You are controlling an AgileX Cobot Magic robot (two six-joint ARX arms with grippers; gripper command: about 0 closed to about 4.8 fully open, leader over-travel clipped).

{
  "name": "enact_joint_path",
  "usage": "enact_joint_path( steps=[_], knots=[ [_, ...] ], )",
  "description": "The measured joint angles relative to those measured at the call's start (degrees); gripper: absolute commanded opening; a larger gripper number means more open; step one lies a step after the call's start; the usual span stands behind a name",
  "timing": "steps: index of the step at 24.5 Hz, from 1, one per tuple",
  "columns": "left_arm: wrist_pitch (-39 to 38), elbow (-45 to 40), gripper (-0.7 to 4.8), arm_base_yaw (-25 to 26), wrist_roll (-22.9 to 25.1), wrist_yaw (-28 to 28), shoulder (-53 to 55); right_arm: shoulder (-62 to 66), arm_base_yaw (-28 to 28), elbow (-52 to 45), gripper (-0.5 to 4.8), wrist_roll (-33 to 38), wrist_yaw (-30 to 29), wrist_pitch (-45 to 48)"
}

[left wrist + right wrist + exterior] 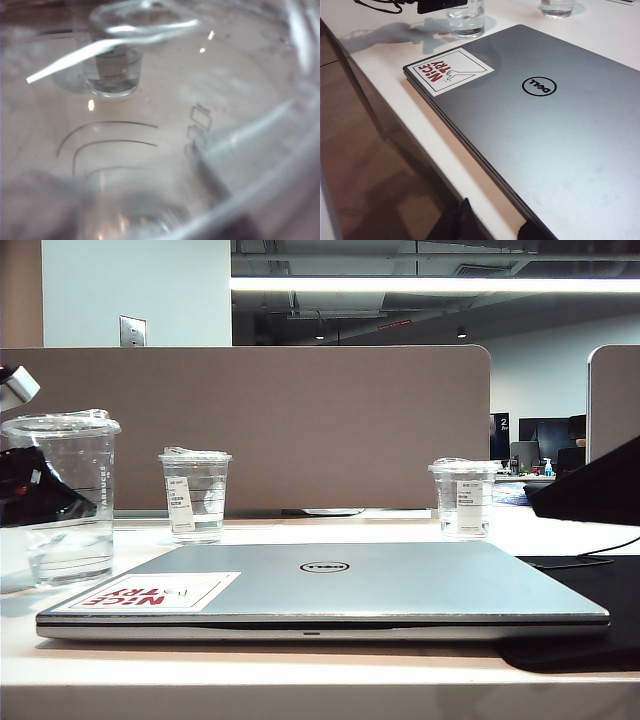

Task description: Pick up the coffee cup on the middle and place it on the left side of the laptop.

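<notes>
The coffee cup stands on the table just left of the closed laptop, whose lid shows a Dell logo and a "NICE TRY" sticker. The left gripper sits against the cup; its grip cannot be told. The right gripper shows only dark tips beside the laptop's edge, with nothing held, whether open or shut unclear.

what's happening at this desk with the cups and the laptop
The tall coffee cup stands on the table to the left of the closed laptop, with the left hand right beside it; whether it grips the cup cannot be told. Two shorter labelled cups stand behind the laptop. The right hand hovers to the right of the laptop, not touching anything.
</notes>
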Motion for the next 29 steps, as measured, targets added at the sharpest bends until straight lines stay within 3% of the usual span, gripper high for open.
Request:
enact_joint_path(
  steps=[4,9,13,18,22,29],
  knots=[
    [0.6,0.0,4.73,0.0,-0.3,0.0,0.0,0.0,0.0,0.0,-0.05,0.0,0.0,0.0],
    [0.7,0.0,4.79,0.0,-1.0,3.0,-0.4,0.0,-0.1,0.0,-0.05,0.0,0.0,0.0],
    [-3.6,0.0,4.79,0.5,-1.6,3.2,-4.2,-1.4,-0.1,0.0,-0.05,0.0,0.0,0.0],
    [-16.8,0.0,4.79,2.0,-1.0,3.0,-13.5,-2.5,-0.1,0.0,-0.05,0.0,0.0,0.0],
    [-34.6,0.0,4.79,1.9,4.7,1.4,-23.5,-5.0,-0.1,0.0,-0.05,0.0,0.0,0.0],
    [-47.4,0.0,4.79,1.9,2.5,-1.1,-39.1,-6.4,-0.1,0.0,-0.05,0.0,0.0,0.0]
  ],
)
